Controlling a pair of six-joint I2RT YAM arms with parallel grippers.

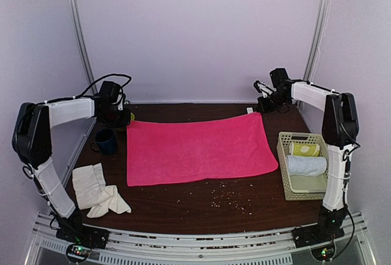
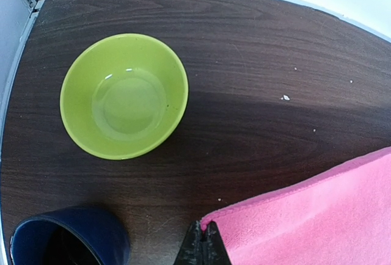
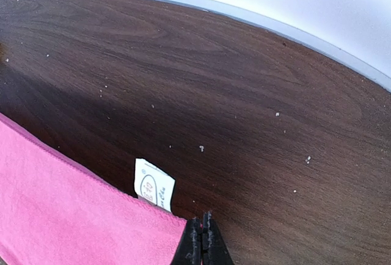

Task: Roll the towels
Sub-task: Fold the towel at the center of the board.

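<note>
top external: pink towel (image 1: 198, 149) with far edge held up off worktop (image 1: 201, 207); left hand (image 2: 202, 242) and right hand (image 3: 201, 239), both closed tight, at its far corners.

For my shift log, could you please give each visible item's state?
pink towel: spread out, unrolled.
cream towel: crumpled, unrolled.
left gripper: shut on pink towel.
right gripper: shut on pink towel.
green bowl: upright, empty.
white roll: rolled, in basket.
yellow-green roll: rolled, in basket.
</note>
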